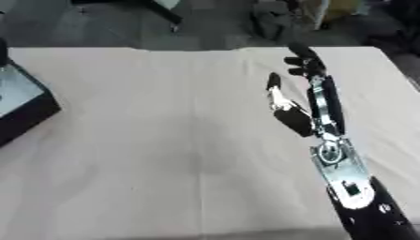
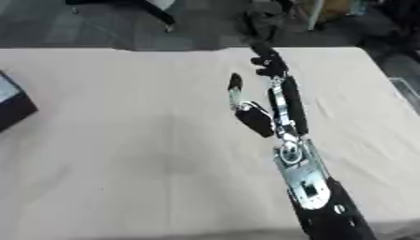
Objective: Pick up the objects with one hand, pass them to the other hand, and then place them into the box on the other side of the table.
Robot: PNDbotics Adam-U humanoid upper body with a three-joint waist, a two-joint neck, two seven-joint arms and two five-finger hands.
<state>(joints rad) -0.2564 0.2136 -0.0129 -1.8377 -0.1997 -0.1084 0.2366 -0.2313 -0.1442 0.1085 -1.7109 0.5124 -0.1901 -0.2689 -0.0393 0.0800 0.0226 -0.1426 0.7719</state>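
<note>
Currently right robot hand [image 1: 305, 101] hovers over worktop [image 1: 164, 140] right half, fingers bent to the left, holding nothing. Box [image 1: 20, 105] at left edge. No objects visible; progress unclear.

Right hand [image 2: 275, 101]: extends from lower right over the table [image 2: 123, 154], fingers [image 2: 266, 58] bent to the left, thumb [image 2: 236, 84] apart to the left, holding nothing. Table: covered in pale cloth. Box [image 2: 10, 105]: dark, at the left edge, only partly in view.
</note>
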